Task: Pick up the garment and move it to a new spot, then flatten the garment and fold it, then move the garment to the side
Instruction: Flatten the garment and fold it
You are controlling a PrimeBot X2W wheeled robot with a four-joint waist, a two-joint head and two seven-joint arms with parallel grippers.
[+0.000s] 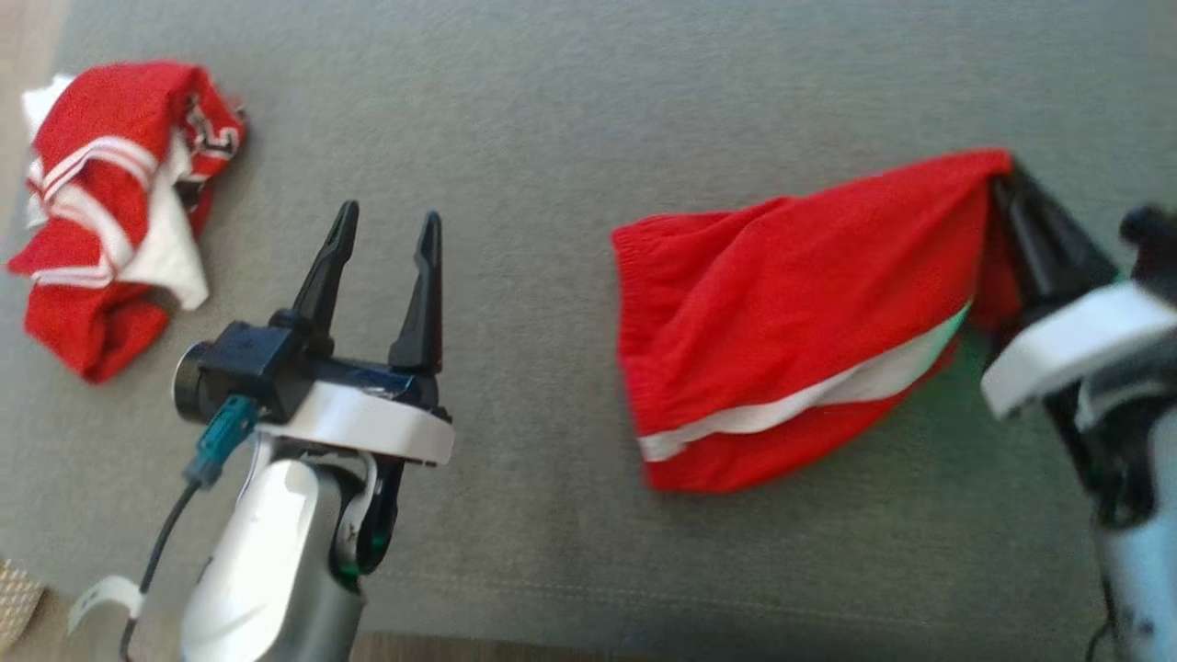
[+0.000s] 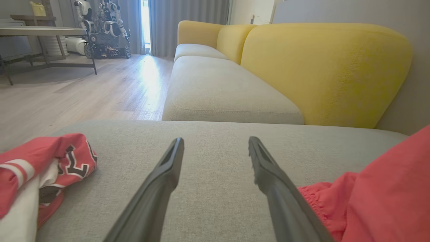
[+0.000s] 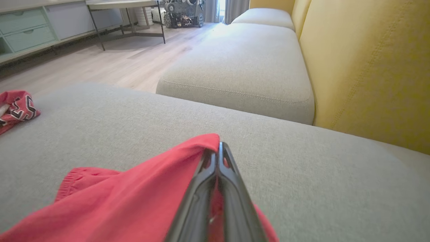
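Setting: broad grey cushion [image 1: 552, 110] of a sofa, yellow backrest [image 2: 322, 67] behind it.

Red garment [image 1: 782, 313]: shorts by the look of them, with a gathered waistband and a white side stripe. They lie right of centre on the cushion. One corner is lifted off the fabric; the rest drapes down and leftward, with the lower folds resting on the cushion.

Right tool [image 1: 1011, 184]: fingers pressed together, pinching that raised corner. The right wrist view shows red cloth caught between the closed fingers [image 3: 218, 151] and spilling away to the left. Holding by a single corner lets the weight of the cloth hang out, likely so the piece can be dragged or carried to its new spot without bunching.

Left tool [image 1: 386, 225]: fingers spread wide and holding nothing, poised above bare cushion left of the shorts and apart from them. It reads as waiting to take a second corner or the waistband once flattening starts.

Second red-and-white garment [image 1: 110, 211]: crumpled at the far left edge of the cushion, well apart from both tools. It looks set aside, perhaps an earlier piece, though that cannot be confirmed.

Stage, as judged: the carry to the new spot. Flattening and folding are not yet begun, as the cloth is doubled over itself.

Risk: a one-corner pinch may slip on thin knit.
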